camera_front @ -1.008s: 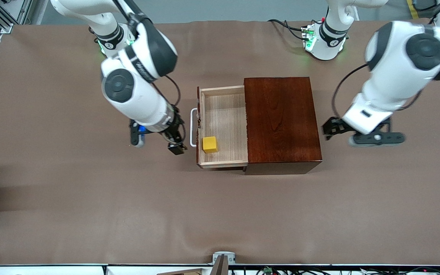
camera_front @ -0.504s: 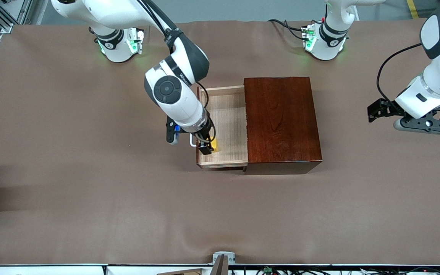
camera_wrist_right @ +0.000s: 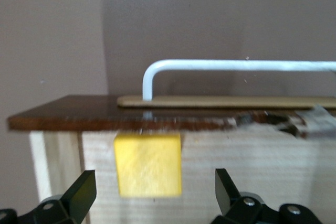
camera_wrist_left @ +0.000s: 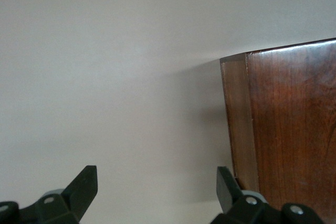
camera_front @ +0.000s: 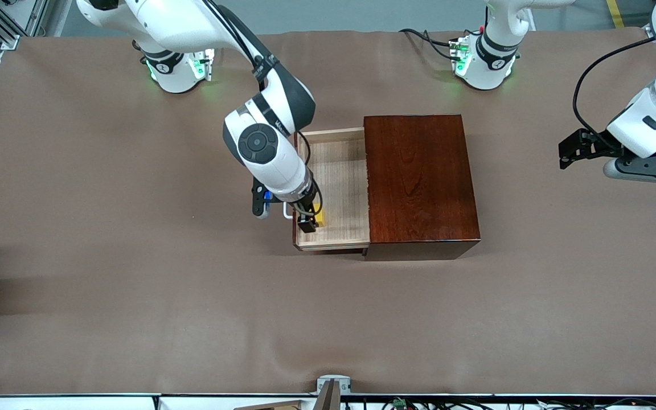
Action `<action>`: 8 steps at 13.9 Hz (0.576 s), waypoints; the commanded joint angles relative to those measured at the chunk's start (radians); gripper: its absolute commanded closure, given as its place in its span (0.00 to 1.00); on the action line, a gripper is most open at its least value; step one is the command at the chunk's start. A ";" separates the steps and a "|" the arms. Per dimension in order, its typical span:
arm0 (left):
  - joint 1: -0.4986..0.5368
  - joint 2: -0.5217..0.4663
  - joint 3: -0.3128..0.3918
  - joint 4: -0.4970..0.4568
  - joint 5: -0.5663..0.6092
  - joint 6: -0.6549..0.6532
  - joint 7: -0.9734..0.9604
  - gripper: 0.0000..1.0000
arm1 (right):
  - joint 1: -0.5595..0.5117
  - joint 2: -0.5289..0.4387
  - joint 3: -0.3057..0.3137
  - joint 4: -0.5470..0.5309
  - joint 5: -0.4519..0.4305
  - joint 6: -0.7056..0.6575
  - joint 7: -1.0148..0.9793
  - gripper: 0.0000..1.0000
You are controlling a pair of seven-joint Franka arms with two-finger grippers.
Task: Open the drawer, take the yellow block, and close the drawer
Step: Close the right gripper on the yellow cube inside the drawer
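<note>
Drawer [camera_front: 333, 191] is pulled out of the dark reddish-brown wooden box [camera_front: 419, 179], toward the right arm's end of the surface [camera_front: 134, 285]. Pale wood tray interior exposed; white U-shaped handle [camera_wrist_right: 236, 66] on the dark front.

Yellow block [camera_front: 319, 217] sits on the drawer floor, in the corner nearest the front camera, up against the inside of the drawer front. Right wrist view: block [camera_wrist_right: 148, 164] rests flat, upright, directly below the handle's bend.

Right claw [camera_front: 308, 222] is down over that corner of the drawer, right at the block. Fingers apart: right wrist view shows both fingertips [camera_wrist_right: 79, 190] spread wider than the block, which lies between them but nearer one fingertip. No contact visible. In the front view the arm's wrist hides most of the drawer front and handle.

Left claw [camera_front: 575, 149] is up over the bare surface at the left arm's end, at roughly 3 o'clock from the box and well apart from it; that arm waits. Fingers apart, nothing between them: left wrist view shows both fingertips [camera_wrist_left: 84, 184] wide, with a corner of the box [camera_wrist_left: 283, 124] in frame.

Box stands flat on the brown surface, roughly mid-table.
</note>
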 commanded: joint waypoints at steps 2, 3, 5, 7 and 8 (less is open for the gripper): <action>0.002 0.022 -0.010 0.016 0.000 -0.020 -0.061 0.00 | 0.000 -0.007 -0.006 -0.033 0.006 0.055 0.008 0.00; 0.003 0.024 -0.010 0.016 -0.001 -0.020 -0.063 0.00 | 0.000 -0.006 -0.006 -0.033 0.004 0.056 0.008 0.00; 0.000 0.031 -0.012 0.014 -0.001 -0.020 -0.063 0.00 | 0.015 0.011 -0.007 -0.033 0.006 0.061 0.010 0.00; -0.001 0.031 -0.012 0.013 -0.001 -0.020 -0.078 0.00 | 0.017 0.019 -0.006 -0.030 0.007 0.066 0.013 0.00; -0.001 0.031 -0.012 0.017 -0.001 -0.020 -0.078 0.00 | 0.017 0.019 -0.006 -0.030 0.007 0.066 0.013 0.00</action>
